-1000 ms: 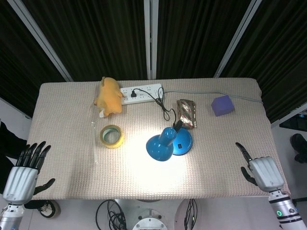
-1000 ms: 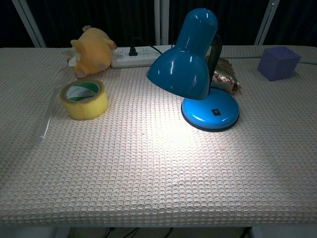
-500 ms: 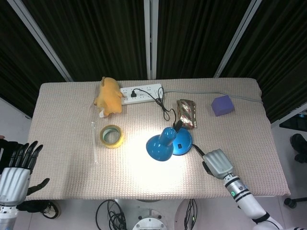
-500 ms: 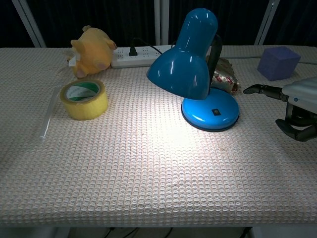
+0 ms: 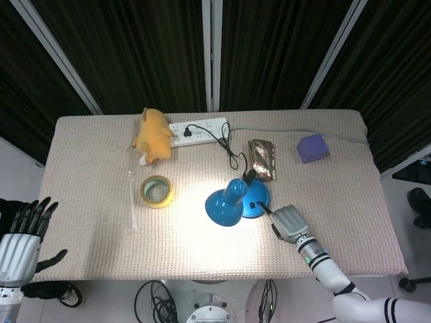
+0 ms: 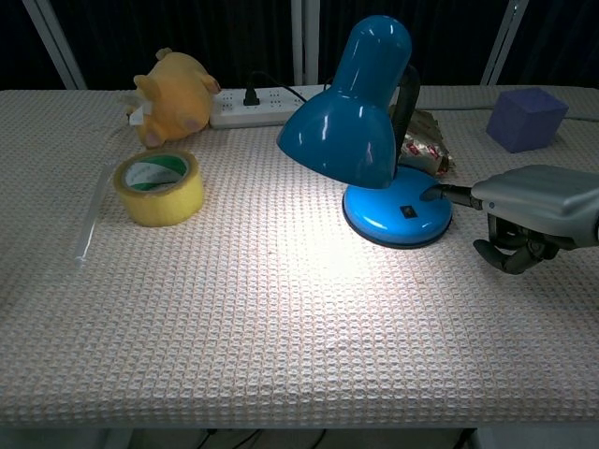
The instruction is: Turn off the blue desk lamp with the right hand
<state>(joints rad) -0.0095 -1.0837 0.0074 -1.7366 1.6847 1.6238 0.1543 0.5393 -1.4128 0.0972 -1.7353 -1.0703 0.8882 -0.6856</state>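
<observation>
The blue desk lamp stands mid-table, lit, casting a bright pool on the cloth in front of it. In the chest view its shade tilts left over the round base, which carries a small black switch. My right hand lies just right of the base with one finger stretched out, its tip on the base's right edge, short of the switch. The other fingers curl under the palm and hold nothing. My left hand hangs off the table's front left corner, fingers spread.
A yellow tape roll and a clear tube lie left of the lamp. A yellow plush and a power strip sit at the back. A foil packet is behind the base, a purple cube at back right.
My right hand has come in from the table's front right edge, leftward to the lamp base, and its extended finger now touches the base. The lamp stays lit. The left hand barely shifted.
</observation>
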